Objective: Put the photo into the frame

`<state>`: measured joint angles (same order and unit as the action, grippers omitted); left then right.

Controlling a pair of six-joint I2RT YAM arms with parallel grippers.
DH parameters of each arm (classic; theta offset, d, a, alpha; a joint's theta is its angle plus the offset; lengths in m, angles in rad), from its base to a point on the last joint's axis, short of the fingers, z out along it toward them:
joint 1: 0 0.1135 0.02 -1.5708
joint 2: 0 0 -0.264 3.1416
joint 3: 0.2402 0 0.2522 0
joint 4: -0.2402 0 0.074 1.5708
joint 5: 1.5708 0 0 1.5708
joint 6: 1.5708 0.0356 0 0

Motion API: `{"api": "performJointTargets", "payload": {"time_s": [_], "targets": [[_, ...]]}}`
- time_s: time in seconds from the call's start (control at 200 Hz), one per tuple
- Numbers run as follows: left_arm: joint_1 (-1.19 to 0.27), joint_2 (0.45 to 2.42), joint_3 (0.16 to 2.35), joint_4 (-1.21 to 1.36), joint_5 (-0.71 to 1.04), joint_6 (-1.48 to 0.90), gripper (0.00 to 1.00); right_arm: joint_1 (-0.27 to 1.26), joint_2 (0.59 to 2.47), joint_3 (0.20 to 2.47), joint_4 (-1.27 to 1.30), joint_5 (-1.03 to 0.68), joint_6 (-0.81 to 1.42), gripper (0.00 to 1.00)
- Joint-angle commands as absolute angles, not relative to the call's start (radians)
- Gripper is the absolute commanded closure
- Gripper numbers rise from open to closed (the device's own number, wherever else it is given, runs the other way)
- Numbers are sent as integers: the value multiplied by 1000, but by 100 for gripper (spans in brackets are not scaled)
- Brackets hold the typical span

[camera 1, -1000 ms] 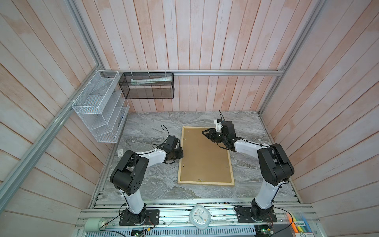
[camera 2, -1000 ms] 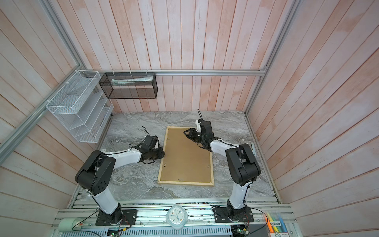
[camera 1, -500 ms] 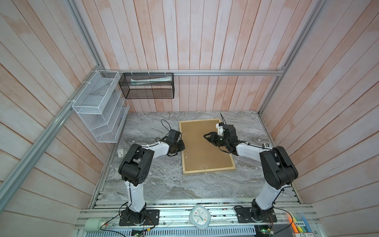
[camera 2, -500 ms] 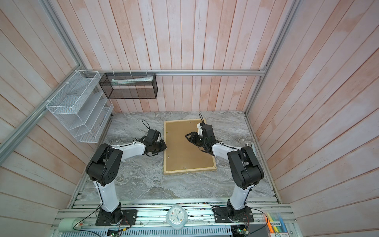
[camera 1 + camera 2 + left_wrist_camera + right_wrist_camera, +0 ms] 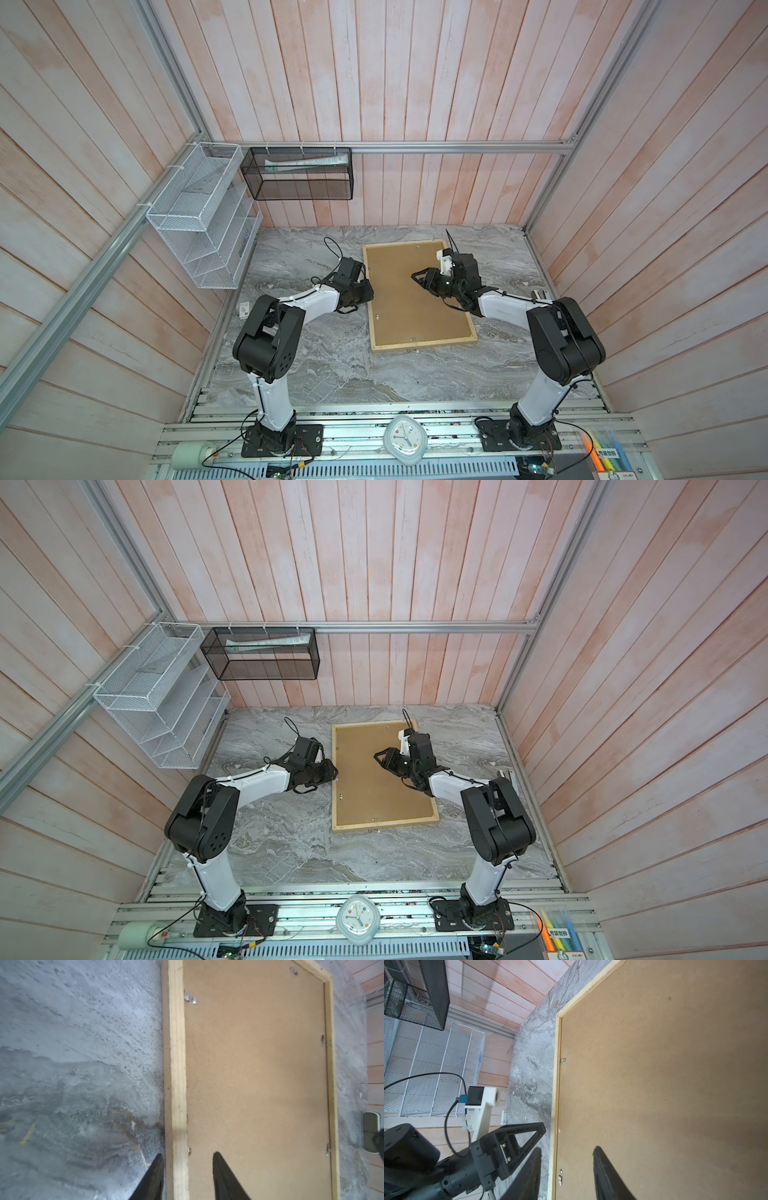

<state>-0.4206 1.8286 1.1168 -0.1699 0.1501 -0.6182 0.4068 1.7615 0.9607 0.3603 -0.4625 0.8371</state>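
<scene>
The frame [image 5: 424, 344] [image 5: 384, 825] lies flat and back-side up on the grey marble tabletop [image 5: 316, 365], between the 2 arms and towards the back wall. Its long sides run away from the robot bases, slightly skewed. A plain brown backing board [image 5: 411, 316] [image 5: 374, 800] fills it inside the pale wood slats, and small metal clips [image 5: 190, 998] [image 5: 563, 1060] sit along the inner edge.

The left hand [image 5: 368, 291] [image 5: 332, 771] is low at the frame's left long side. In the left wrist view its 2 fingers [image 5: 224, 1178] are spread and straddle the slat [image 5: 177, 1064]: 1 fingertip is just outside the wood over the tabletop, the other is over the backing board [image 5: 255, 1064] with a clear gap to the slat. It pinches nothing.

The right hand [image 5: 417, 280] [image 5: 379, 760] reaches in from the right and hangs over the backing board, pointing towards the left arm. Its fingers [image 5: 604, 1174] are also spread, with nothing between them (whether a tip touches the board [image 5: 654, 1084] I cannot tell).

On the left wall hangs a white wire rack [image 5: 199, 232], on the back wall a black mesh basket [image 5: 299, 178]. A small white clock [image 5: 405, 438] sits on the rail in front.
</scene>
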Motion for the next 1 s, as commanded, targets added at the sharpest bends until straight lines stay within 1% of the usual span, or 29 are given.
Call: {"api": "performJointTargets", "payload": {"time_s": [0.0, 0.11, 0.195, 0.31, 0.465, 0.575, 0.735, 0.995], "targets": [[-417, 1743, 1059, -202, 130, -586, 59, 439, 1774, 948, 376, -480, 838, 57], [-417, 1675, 977, -209, 121, -595, 59, 468, 1792, 942, 372, -492, 836, 57], [-428, 1622, 888, -168, 117, -634, 59, 492, 1807, 934, 362, -500, 835, 57], [-476, 1548, 770, -85, 87, -692, 59, 531, 1838, 925, 357, -526, 841, 57], [-530, 1503, 689, -24, 57, -741, 59, 589, 1877, 924, 354, -544, 860, 57], [-556, 1503, 671, -6, 52, -752, 60, 625, 1894, 925, 356, -554, 874, 57], [-577, 1533, 681, -6, 57, -745, 64, 661, 1905, 922, 349, -557, 885, 58], [-604, 1587, 730, -53, 28, -723, 68, 669, 1923, 941, 321, -592, 873, 58]]}}
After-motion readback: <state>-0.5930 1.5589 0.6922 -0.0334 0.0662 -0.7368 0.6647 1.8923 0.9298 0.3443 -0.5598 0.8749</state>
